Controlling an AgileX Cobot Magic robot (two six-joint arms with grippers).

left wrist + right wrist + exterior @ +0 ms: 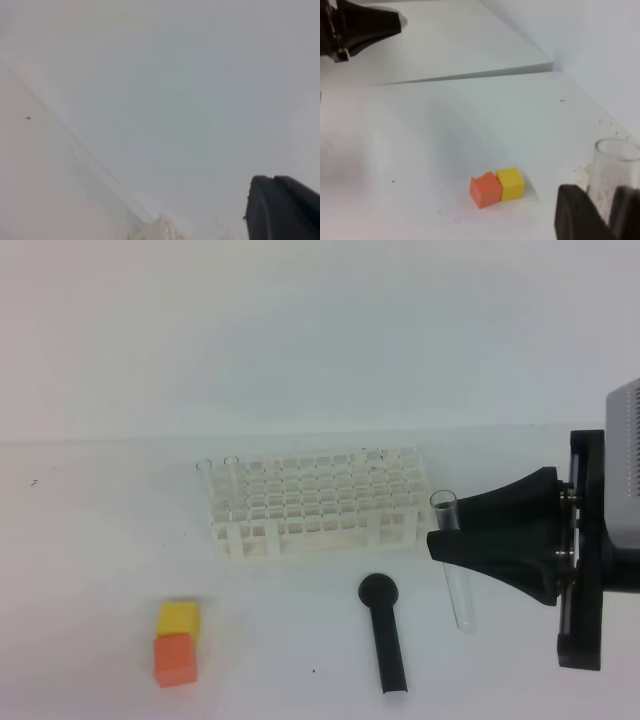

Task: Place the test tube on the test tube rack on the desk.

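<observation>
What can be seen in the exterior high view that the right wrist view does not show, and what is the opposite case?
Only the exterior high view shows the test tube rack and the black round-headed stick lying on the desk.

Only the right wrist view shows a second black gripper in its top left corner.

Both show the test tube clamped in the right gripper, and the orange cube touching the yellow cube.

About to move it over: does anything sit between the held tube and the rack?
Nothing visible does. The right gripper holds the test tube just right of the test tube rack; the black stick lies nearer the camera, off that path.
</observation>
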